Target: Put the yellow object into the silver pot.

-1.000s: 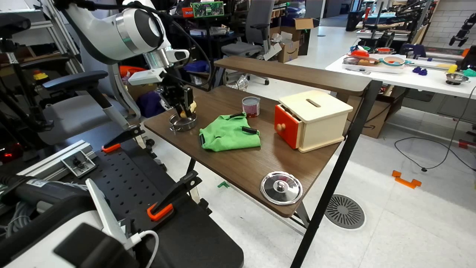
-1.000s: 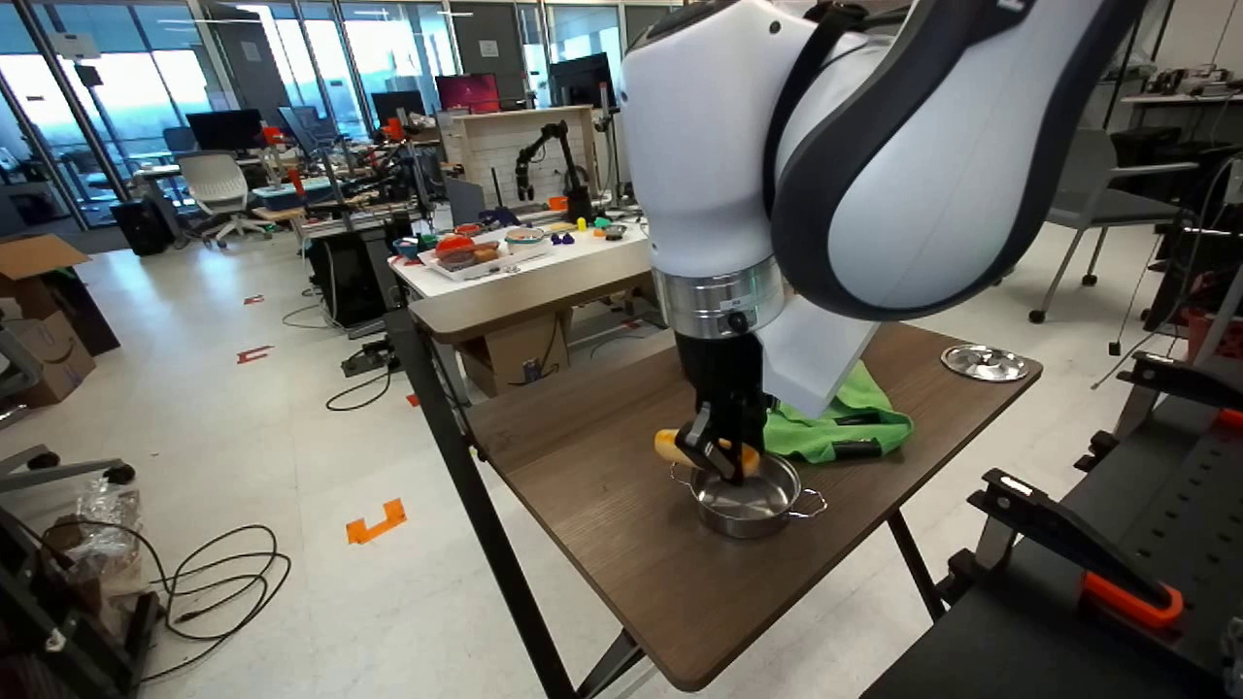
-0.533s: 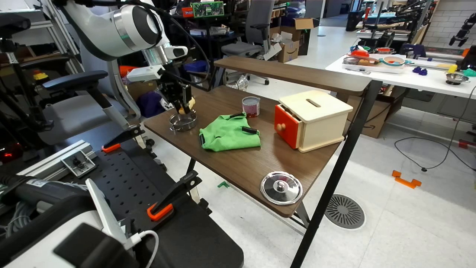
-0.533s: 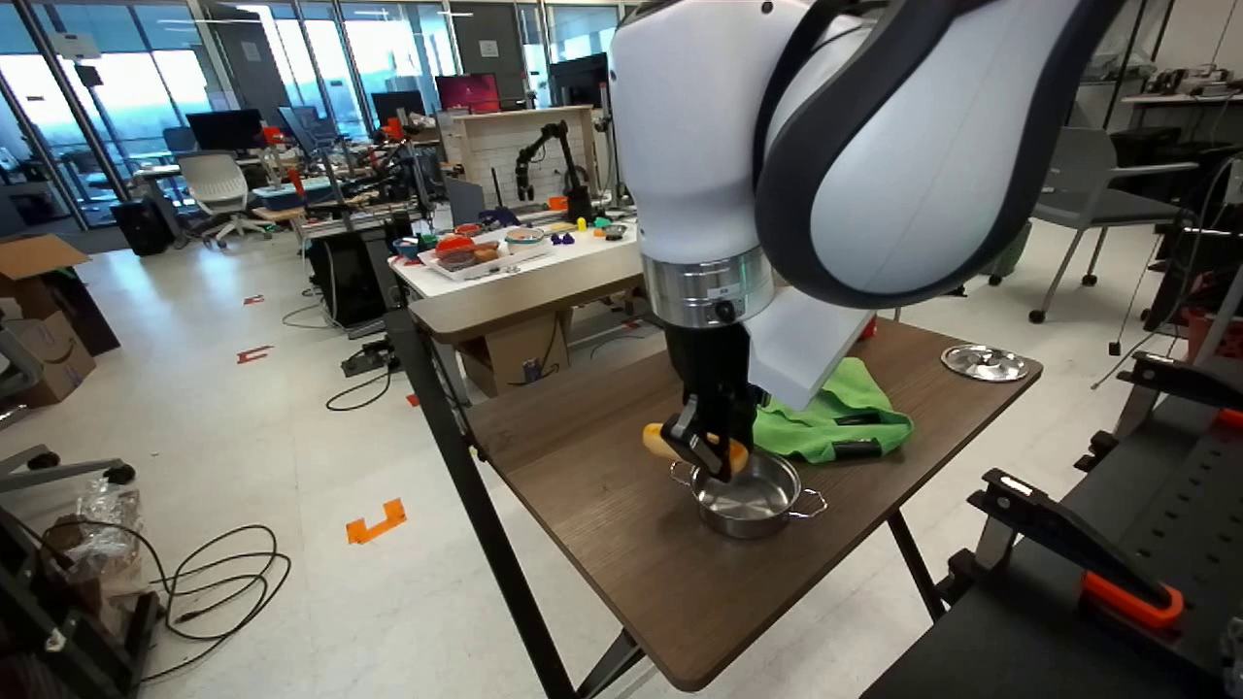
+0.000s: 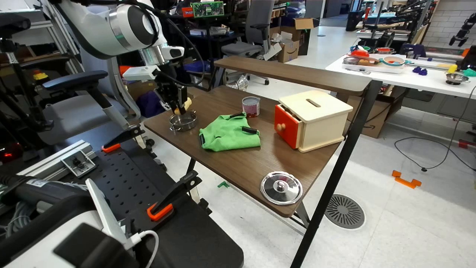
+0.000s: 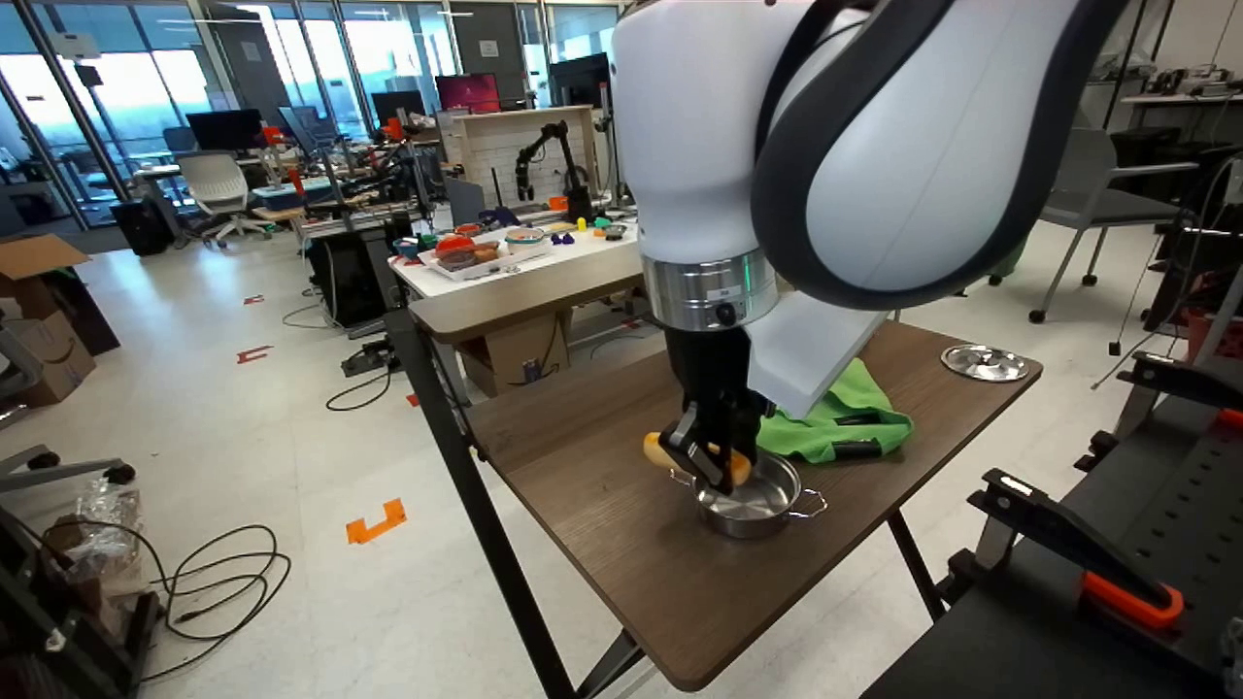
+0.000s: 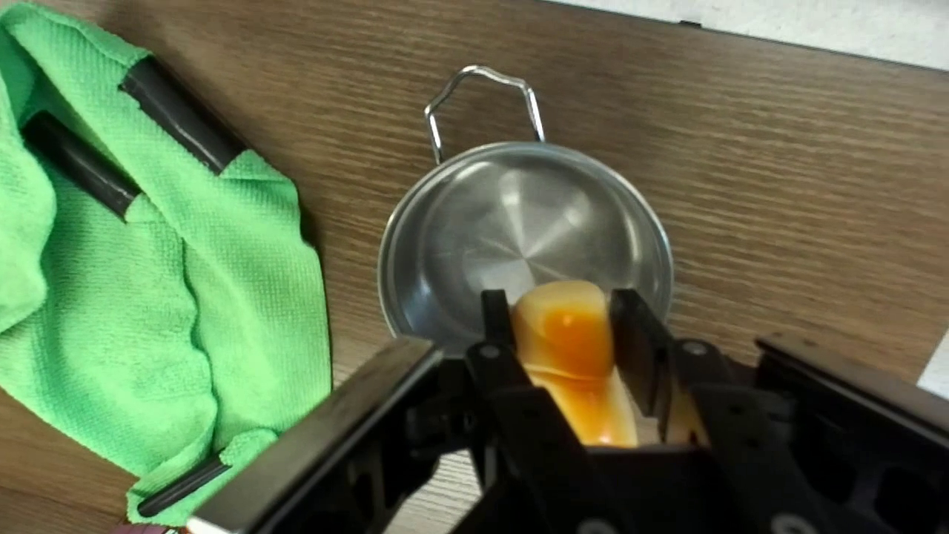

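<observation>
Jaws grip the yellow object (image 6: 662,452) around its middle in an exterior view, one end apparently outside the silver pot (image 6: 755,510). In the wrist view, the opposite tip shows over the pot, presumably held there for release.

Both exterior views share the table (image 5: 256,160); wrist view looks down closely.

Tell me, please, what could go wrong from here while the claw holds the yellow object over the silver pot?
First, one end of the yellow object appears to jut beyond the silver pot, so if released here it might catch on the rim and fall outside.
Second, the claw hangs close to that rim; lowering it off-centre could knock the pot.
</observation>
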{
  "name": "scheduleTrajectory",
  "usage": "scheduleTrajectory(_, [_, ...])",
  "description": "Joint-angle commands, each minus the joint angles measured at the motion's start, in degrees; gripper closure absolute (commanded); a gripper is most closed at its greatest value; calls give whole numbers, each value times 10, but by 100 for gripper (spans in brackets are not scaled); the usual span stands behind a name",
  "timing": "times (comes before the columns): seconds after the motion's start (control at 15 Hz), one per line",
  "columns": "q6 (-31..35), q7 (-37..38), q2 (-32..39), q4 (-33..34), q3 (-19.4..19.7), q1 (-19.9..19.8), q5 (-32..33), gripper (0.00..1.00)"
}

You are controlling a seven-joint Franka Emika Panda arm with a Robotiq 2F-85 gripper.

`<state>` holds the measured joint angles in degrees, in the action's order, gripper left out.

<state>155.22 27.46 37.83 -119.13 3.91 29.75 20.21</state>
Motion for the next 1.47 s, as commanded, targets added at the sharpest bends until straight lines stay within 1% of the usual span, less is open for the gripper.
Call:
scheduleTrajectory(0.0, [2, -14, -12, -19, -6, -5, -18, 87])
scheduleTrajectory(0.27, [0, -12, -10, -24, 1, -6, -21, 87])
scheduleTrajectory(0.33, [-3, -13, -9, -24, 2, -6, -22, 68])
scheduleTrajectory(0.4, [-6, -18, -9, -25, 0, -9, -24, 37])
scheduleTrajectory(0.47, [-6, -18, -7, -25, 2, -8, -24, 35])
scheduleTrajectory(0.53, [-6, -19, -7, -26, 2, -9, -24, 30])
scheduleTrajectory(0.8, [-9, -23, -10, -27, 2, -12, -24, 1])
scheduleTrajectory(0.93, [-17, -25, -18, -24, 2, -14, -26, 0])
scheduleTrajectory(1.2, [-22, -45, -62, -29, -13, -37, -45, 0])
scheduleTrajectory(1.27, [-3, -20, -25, -18, 4, -16, -31, 0])
scheduleTrajectory(1.4, [-10, -29, -45, -19, -2, -27, -34, 0])
